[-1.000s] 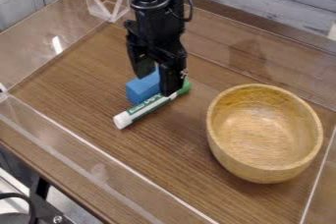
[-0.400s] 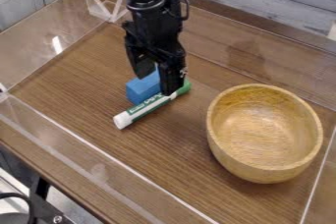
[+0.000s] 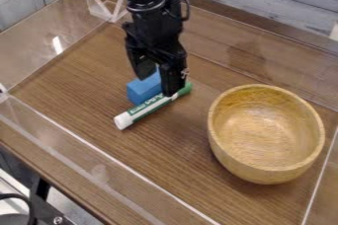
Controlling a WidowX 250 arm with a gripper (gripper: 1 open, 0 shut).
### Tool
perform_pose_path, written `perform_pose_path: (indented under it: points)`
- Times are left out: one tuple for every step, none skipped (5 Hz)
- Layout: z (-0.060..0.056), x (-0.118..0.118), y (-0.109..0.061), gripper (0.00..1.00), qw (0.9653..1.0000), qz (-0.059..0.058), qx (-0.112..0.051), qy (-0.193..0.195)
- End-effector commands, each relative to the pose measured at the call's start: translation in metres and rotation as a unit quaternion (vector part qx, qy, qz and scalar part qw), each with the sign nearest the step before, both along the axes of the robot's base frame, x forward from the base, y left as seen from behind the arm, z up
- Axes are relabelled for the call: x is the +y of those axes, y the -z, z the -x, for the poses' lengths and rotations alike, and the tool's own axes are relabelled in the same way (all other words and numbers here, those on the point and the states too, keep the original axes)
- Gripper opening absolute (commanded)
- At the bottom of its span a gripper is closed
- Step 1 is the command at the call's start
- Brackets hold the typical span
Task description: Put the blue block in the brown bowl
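I see the block (image 3: pixel 142 90) on the table (image 3: pixel 79 101) under the gripper (image 3: pixel 156 74), marker (image 3: pixel 149 107) just before it, bowl (image 3: pixel 267 132) well right.

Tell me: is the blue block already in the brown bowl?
No, the blue block sits on the table beside the marker; the brown bowl is empty.

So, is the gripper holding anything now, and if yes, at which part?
Nothing is held. The gripper is open, lowered around the blue block, which rests on the table beside the marker.
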State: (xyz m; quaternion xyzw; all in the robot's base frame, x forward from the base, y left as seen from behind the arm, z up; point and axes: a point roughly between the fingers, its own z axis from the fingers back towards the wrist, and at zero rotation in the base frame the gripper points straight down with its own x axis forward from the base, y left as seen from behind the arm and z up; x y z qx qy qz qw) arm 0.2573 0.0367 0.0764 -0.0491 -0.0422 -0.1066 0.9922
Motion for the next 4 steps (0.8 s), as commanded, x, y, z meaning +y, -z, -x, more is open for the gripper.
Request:
perform_pose_path:
  points:
    - [-0.0044,0.0034,-0.0122,1.0,0.9996,-0.002,-0.028,-0.009]
    - [-0.0042,0.0028,-0.0121,1.0,0.9995,0.0,-0.028,-0.012]
    - [-0.0047,0.0047,-0.0076,1.0,0.9996,0.0,-0.028,-0.011]
    - [-0.0052,0.0066,-0.0027,1.0,0.9996,-0.001,-0.027,-0.009]
